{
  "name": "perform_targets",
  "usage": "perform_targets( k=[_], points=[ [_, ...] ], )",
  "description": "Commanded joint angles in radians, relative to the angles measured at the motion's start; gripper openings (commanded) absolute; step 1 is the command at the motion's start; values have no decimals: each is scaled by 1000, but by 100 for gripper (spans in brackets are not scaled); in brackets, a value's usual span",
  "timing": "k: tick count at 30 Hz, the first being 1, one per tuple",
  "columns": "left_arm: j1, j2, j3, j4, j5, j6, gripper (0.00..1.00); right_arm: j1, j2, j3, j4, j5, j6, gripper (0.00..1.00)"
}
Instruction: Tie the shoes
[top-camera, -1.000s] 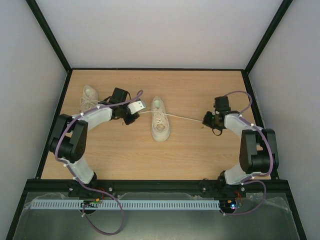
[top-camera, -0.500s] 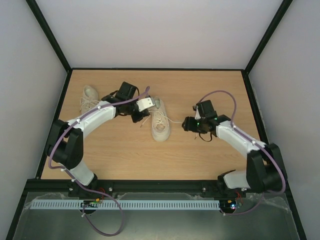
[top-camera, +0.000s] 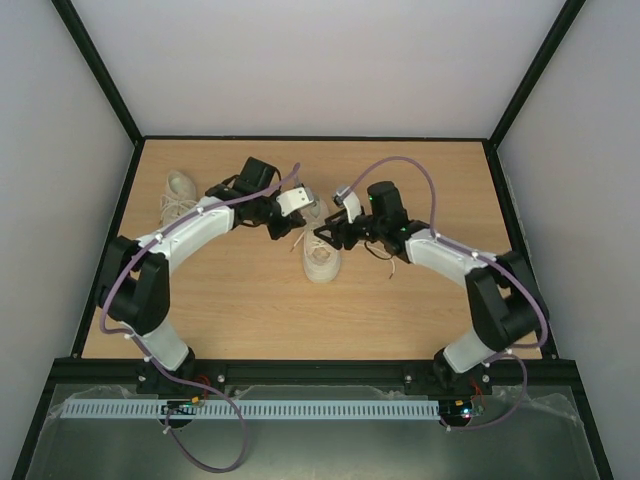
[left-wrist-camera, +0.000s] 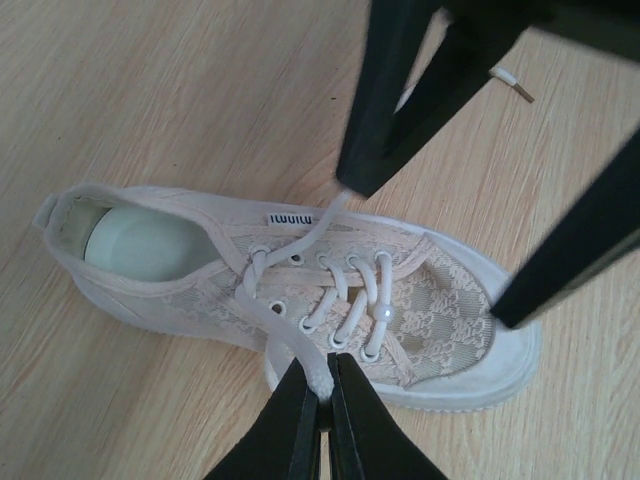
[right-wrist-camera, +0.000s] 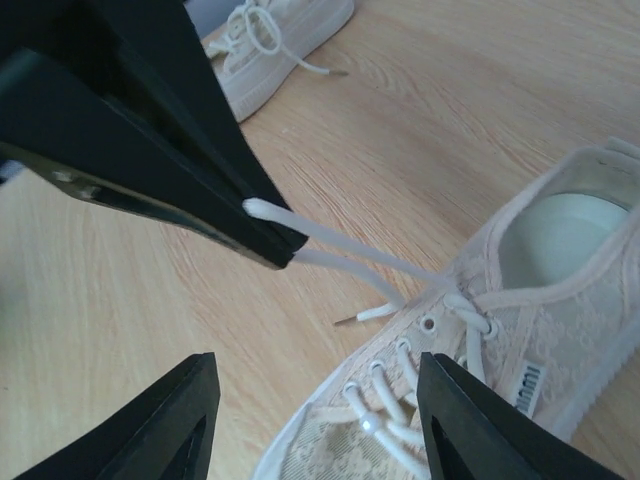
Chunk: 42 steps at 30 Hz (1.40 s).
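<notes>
White lace (left-wrist-camera: 275, 330) pinched in L tool (left-wrist-camera: 320, 388), R tool (right-wrist-camera: 315, 368) spread over shoe (left-wrist-camera: 432, 312)

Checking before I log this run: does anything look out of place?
Only the middle shoe: its laces are undone. The left gripper pinches one lace; the other lace trails loose on the table. The far shoe looks tied.

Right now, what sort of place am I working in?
Probably a robot test cell: a wooden table boxed in by plain white walls and a black frame, with the left arm and right arm bolted at its near edge.
</notes>
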Motion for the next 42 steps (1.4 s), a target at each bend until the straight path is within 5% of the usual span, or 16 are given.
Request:
perform_targets(
  k=[1, 6, 20, 32, 37, 42],
  points=[
    [21, 3, 8, -1, 84, 21, 2, 4, 92, 54, 88, -62, -212, 53],
    [29, 16, 11, -27, 94, 93, 2, 6, 160, 64, 145, -41, -298, 43],
    [69, 35, 24, -71, 162, 194, 3, 23, 308, 153, 277, -81, -307, 43],
    [72, 53, 19, -52, 163, 213, 3, 34, 294, 146, 246, -121, -344, 25],
    [72, 56, 17, -50, 161, 217, 2, 37, 288, 148, 248, -60, -338, 2],
    [72, 49, -36, 12, 145, 207, 2, 32, 245, 130, 237, 9, -328, 1]
  ],
)
